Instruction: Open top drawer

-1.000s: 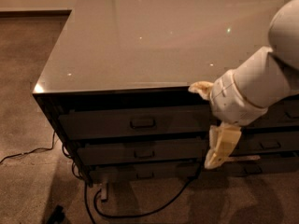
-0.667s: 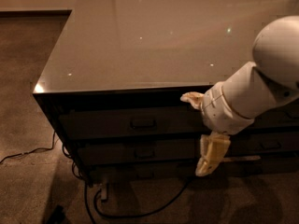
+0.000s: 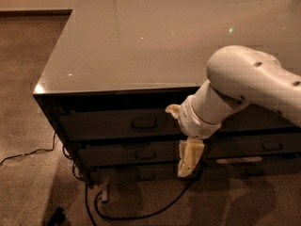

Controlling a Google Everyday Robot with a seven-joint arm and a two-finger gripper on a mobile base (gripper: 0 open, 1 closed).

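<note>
Dark grey and flat-fronted, the top drawer runs wide and shallow just under the glossy top of the cabinet. A small rectangular loop handle sits on its front, and the face looks pushed in beneath the top's edge, with none of its inside showing. Below it lie the second drawer and a third drawer, each with a similar handle.

The gripper hangs in front of the drawer stack, at about 4 o'clock from the loop handle and near it. Its two cream fingers are spread well apart and have hold of nothing. The upper one points toward 9 o'clock at the height of the top drawer's front, just beside the handle's right end. The lower one points down toward 6 o'clock across the second and third drawers. Whether the upper finger touches the drawer face cannot be told. From the gripper, the handle lies at roughly 10 o'clock.

The white arm comes in from 3 o'clock, covering part of the right-hand drawers. A black cable loops over the brown carpet at 6 o'clock of the cabinet.
</note>
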